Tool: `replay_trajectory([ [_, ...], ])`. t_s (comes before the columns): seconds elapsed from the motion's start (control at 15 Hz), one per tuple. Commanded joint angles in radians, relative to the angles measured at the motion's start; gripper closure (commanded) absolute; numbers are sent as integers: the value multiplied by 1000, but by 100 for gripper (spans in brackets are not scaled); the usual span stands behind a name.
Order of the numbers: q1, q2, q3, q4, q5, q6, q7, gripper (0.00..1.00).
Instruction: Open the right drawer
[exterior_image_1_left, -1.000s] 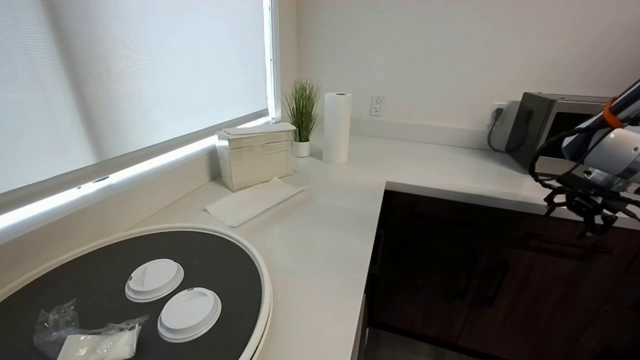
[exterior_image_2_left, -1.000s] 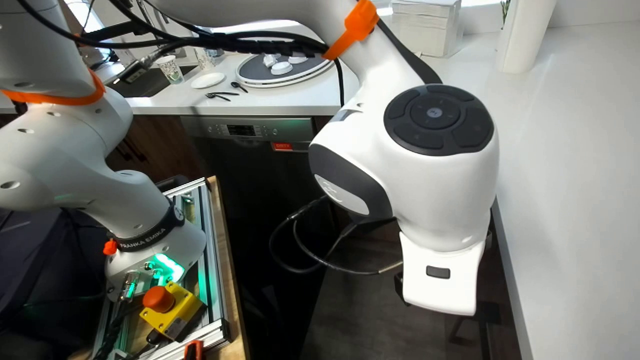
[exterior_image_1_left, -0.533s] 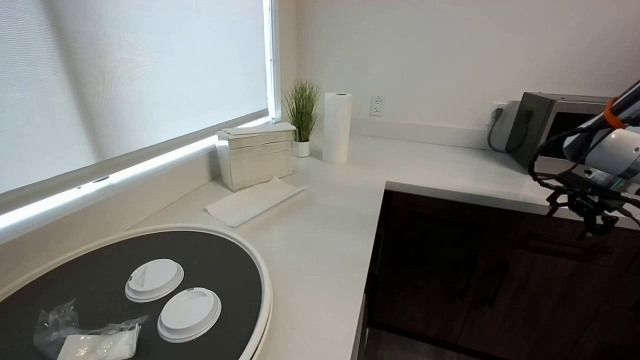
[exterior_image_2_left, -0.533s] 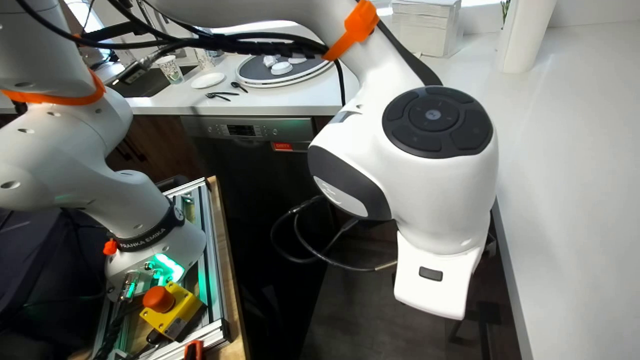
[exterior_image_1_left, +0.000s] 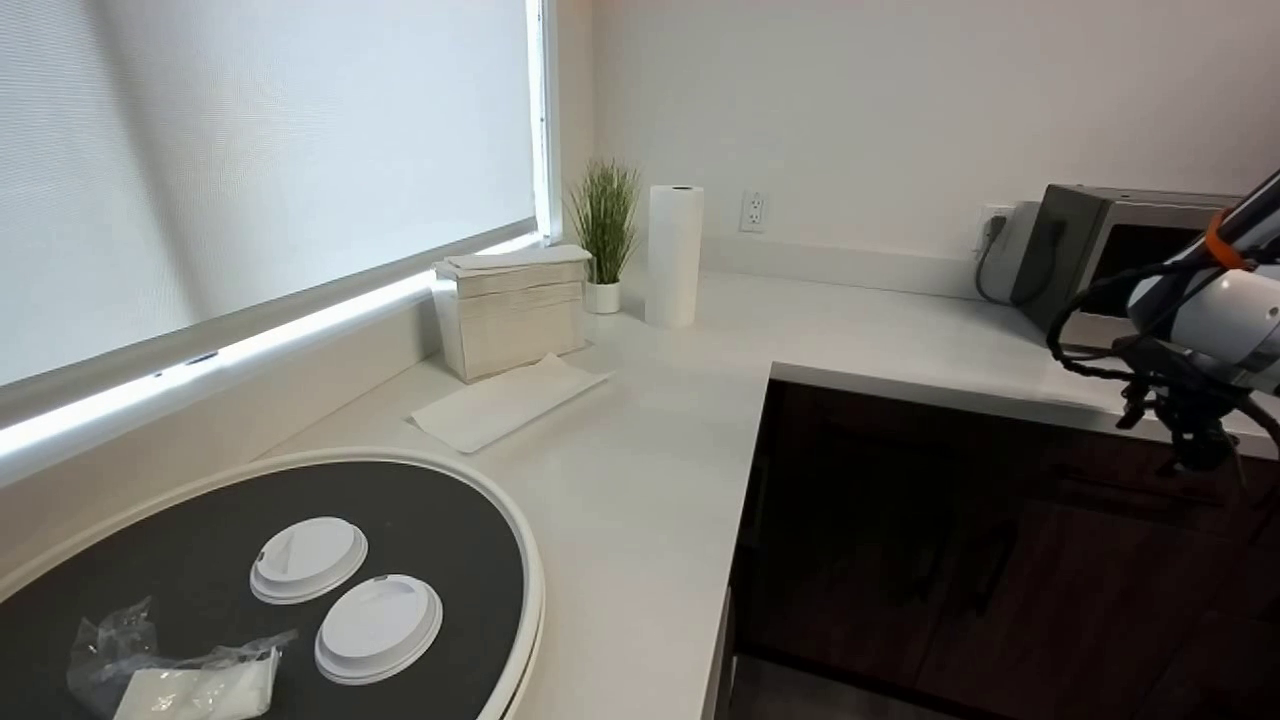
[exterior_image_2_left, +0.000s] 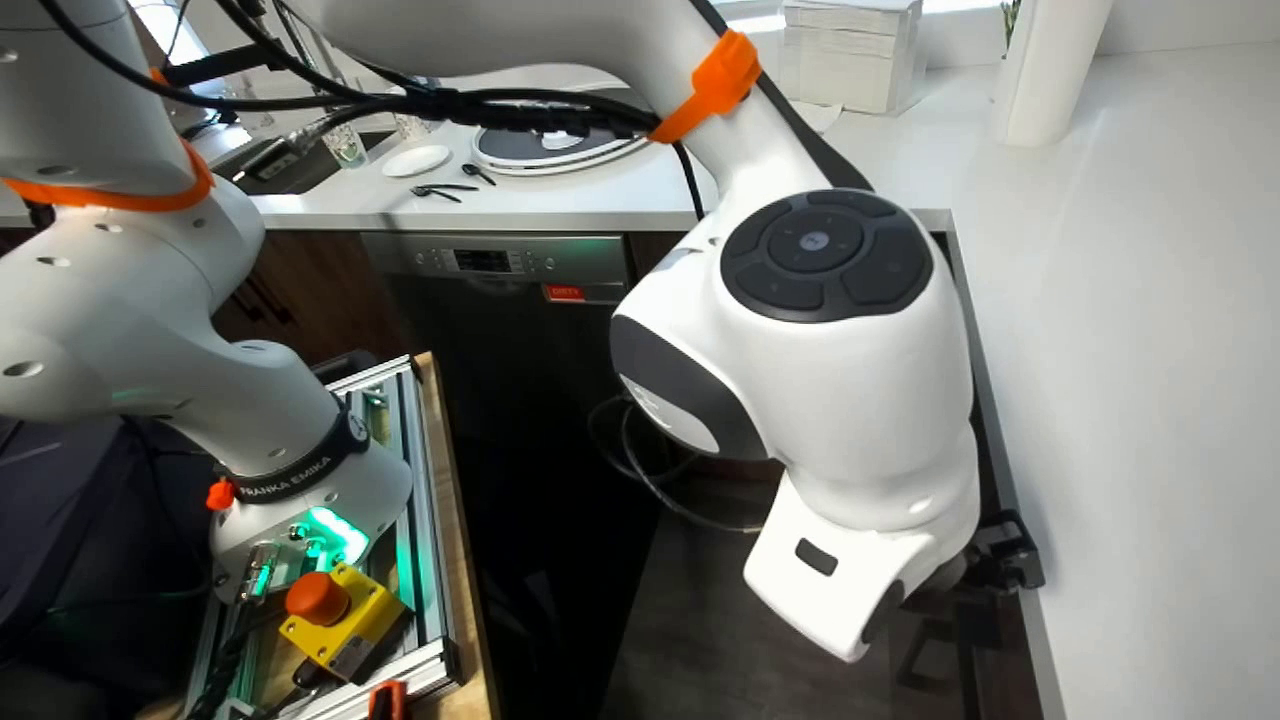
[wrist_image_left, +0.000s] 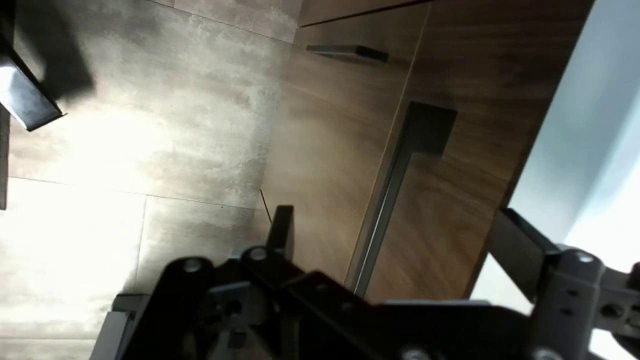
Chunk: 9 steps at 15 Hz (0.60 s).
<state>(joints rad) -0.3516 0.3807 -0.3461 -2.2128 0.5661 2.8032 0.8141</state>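
1. Since the earlier frame, the white jointed robot arm has turned at the wrist; the black two-fingered end effector now shows more fully beside the edge of the white bench in an exterior view
2. End effector: fingers spread far apart, nothing held
3. Dark brown, flat-fronted wooden right drawer: closed, directly below the bench edge
4. Long black bar handle on that drawer: between the fingers in the wrist view, contact uncertain
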Motion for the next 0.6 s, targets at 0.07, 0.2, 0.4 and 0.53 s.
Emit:
replay_trajectory([
  [0.07,22,64,-21,-2,5,36,152,0],
  [0.2,-4,82,11,4,37,56,150,0],
  [0.4,-47,122,68,21,110,127,111,0],
  [0.53,-91,143,129,30,166,181,68,0],
])
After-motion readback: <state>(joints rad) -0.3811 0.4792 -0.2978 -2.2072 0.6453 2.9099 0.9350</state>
